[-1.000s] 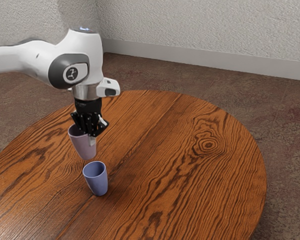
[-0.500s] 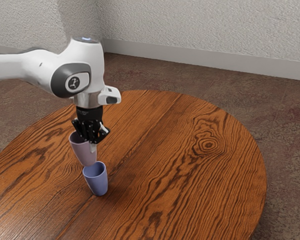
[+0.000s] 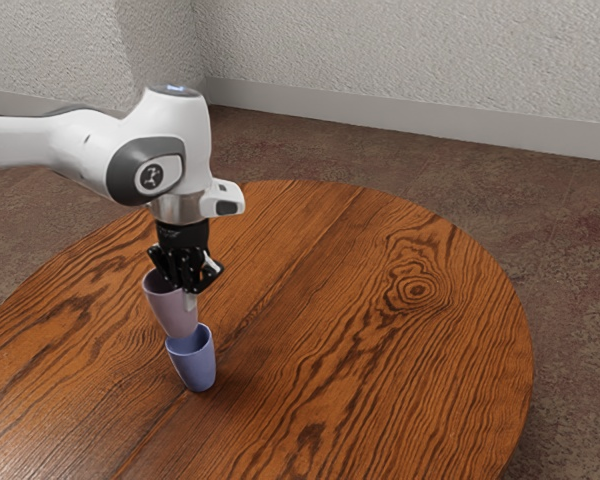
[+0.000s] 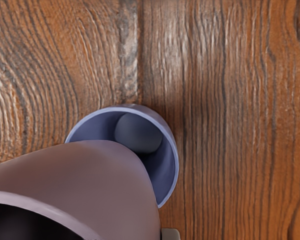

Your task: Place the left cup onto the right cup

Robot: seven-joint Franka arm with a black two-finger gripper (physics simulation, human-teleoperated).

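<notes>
Obs., exterior view: the white arm [image 3: 100, 150] reaches in from the exterior view's left and points its hand straight down over the round wooden table [image 3: 400, 300]. The gripper [image 3: 187, 284] is narrowly closed and pinches the rim of the pale purple cup [image 3: 172, 306], which hangs from it clear of the tabletop. This cup is tilted, with its mouth leaning toward the exterior view's left and its base toward the right and downward.

The blue cup [image 3: 192, 360] stands upright on the table, well inside the edge. The base of the pale purple cup meets the mouth of the blue cup; from this side the two appear to touch at the rim.

Obs., wrist view: the pale purple cup [image 4: 75, 190] sits directly under the hand. Its rounded base lies inside the ring of the blue cup [image 4: 165, 167], off-centre, toward one side of the opening. Whether the base touches the inner wall cannot be told. Much of the blue cup's inside is uncovered. The table [image 4: 230, 100] shows its wood grain all around the cups.

Surroundings: brown floor [image 3: 540, 200] and a pale textured wall [image 3: 400, 50] behind the table.
</notes>
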